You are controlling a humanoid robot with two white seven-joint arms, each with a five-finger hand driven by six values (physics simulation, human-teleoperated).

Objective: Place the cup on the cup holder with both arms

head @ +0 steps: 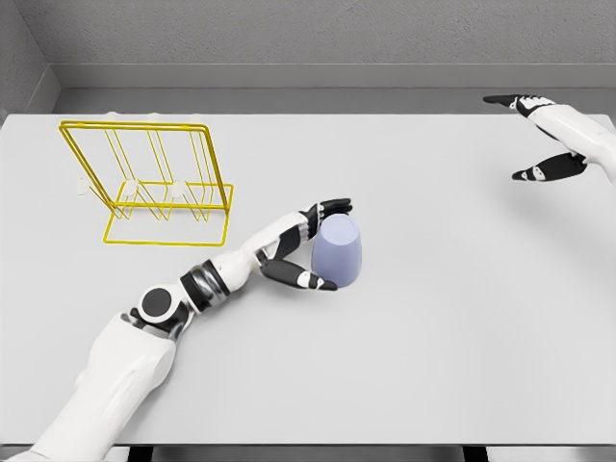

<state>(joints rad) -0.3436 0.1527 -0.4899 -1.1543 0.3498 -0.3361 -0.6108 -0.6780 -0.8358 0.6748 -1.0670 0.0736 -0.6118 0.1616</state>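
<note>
We are closing our left hand [310,245] around the cup [338,249] at mid-frame.

Its fingers are wrapping the cup's far side and thumb its near side; our right hand [545,135] is hovering open at upper right. The holder [154,183] is standing upper left, with bare table [462,327] lying between.

Cup [338,249]: pale lavender-blue, plain. Cup holder [149,183]: bright yellow wire with white tips. Worktop [433,337]: uniform light grey. Left hand [306,250] and right hand [549,140]: white shells, black fingers [334,205]. Walls: grey.
</note>
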